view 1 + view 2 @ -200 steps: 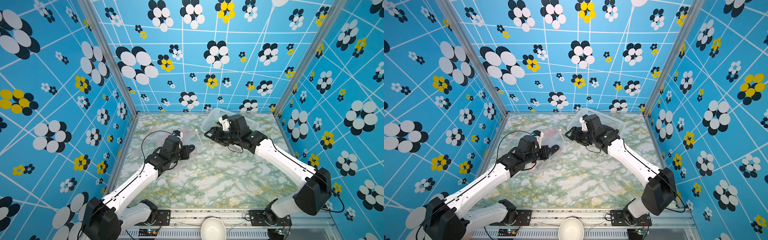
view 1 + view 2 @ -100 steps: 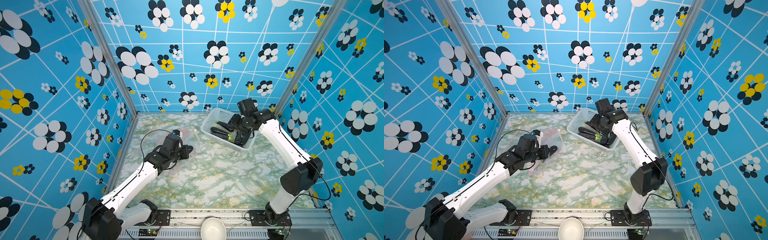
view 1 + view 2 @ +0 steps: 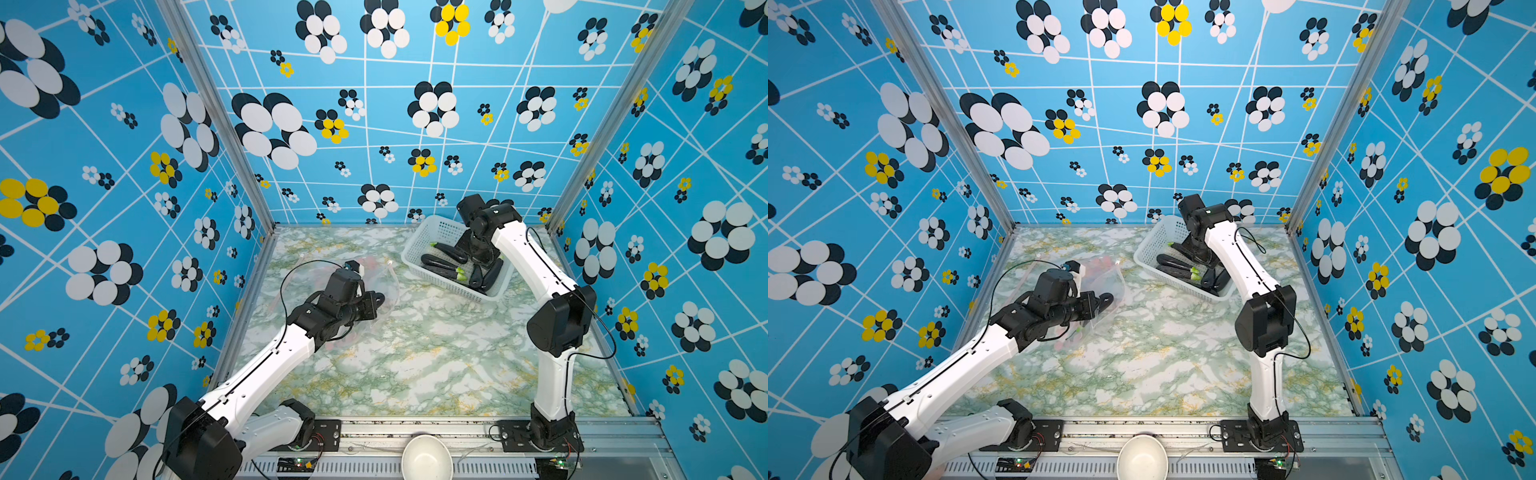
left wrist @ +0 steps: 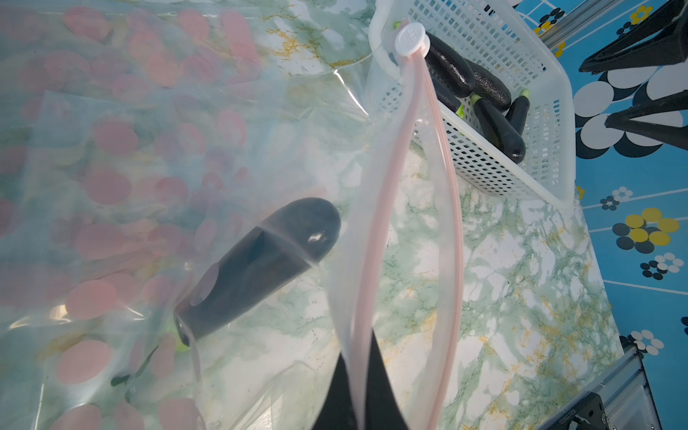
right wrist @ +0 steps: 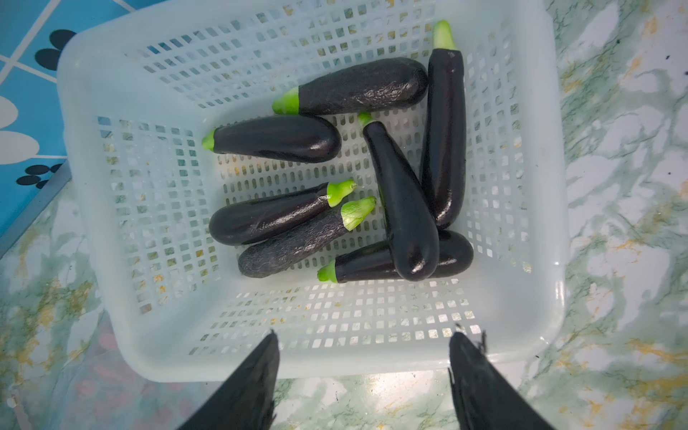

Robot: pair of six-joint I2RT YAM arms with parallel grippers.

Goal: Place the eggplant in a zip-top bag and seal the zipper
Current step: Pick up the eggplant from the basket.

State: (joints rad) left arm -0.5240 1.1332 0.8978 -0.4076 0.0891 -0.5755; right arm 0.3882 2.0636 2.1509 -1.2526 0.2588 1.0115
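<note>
Pinching bag (image 4: 149, 167) rim in clamped left gripper (image 4: 358, 372), with eggplant (image 4: 260, 257) inside; holding right gripper (image 5: 365, 335) spread over basket (image 5: 540, 223); likely light, glossy, slippery, best gripped mid-body; floppy film, pull slider (image 4: 411, 39)

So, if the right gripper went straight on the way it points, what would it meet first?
Probably the eggplants in the white basket: the right gripper, jaws open, points down into it. Which eggplant, or the basket's near wall, depth leaves unclear.
</note>
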